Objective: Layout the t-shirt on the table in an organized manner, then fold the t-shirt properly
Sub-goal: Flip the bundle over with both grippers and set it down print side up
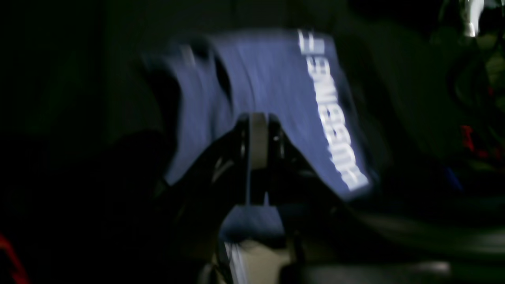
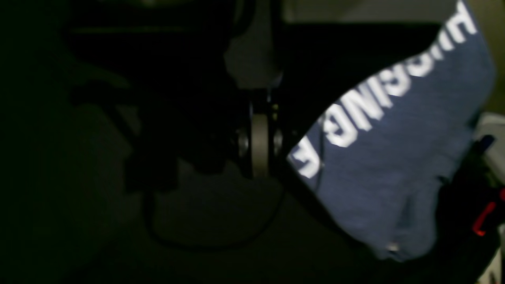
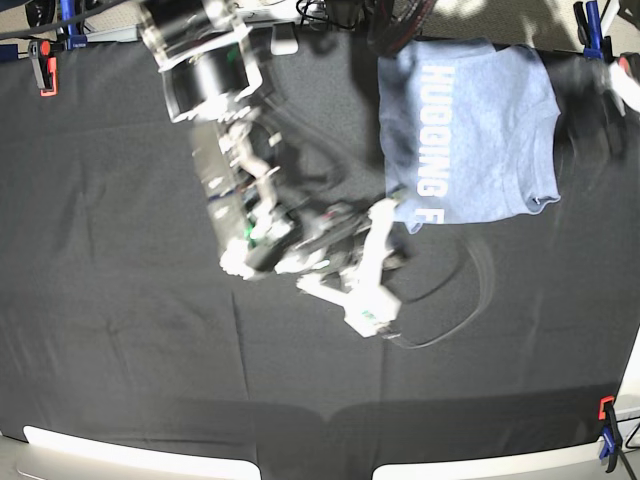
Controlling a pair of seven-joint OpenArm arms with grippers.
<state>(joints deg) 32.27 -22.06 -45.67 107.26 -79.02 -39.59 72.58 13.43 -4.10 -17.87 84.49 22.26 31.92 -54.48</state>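
The blue-grey t-shirt [image 3: 480,130] with white lettering is at the far right of the black table [image 3: 120,300]; its left edge is sharp and lies flat. My right gripper [image 3: 392,215] is at the shirt's near-left corner by the last letter. In the right wrist view its fingers [image 2: 260,134] are pressed together, and the shirt [image 2: 394,157] meets them. My left gripper [image 1: 258,122] is shut high above the table, off the shirt's right side. The left arm is mostly hidden in the base view.
A red clamp [image 3: 42,62] is at the far left corner, a blue clamp [image 3: 590,25] at the far right, and another red clamp [image 3: 607,415] at the near right edge. A cable loop [image 3: 460,300] lies on the cloth by the right arm [image 3: 210,80].
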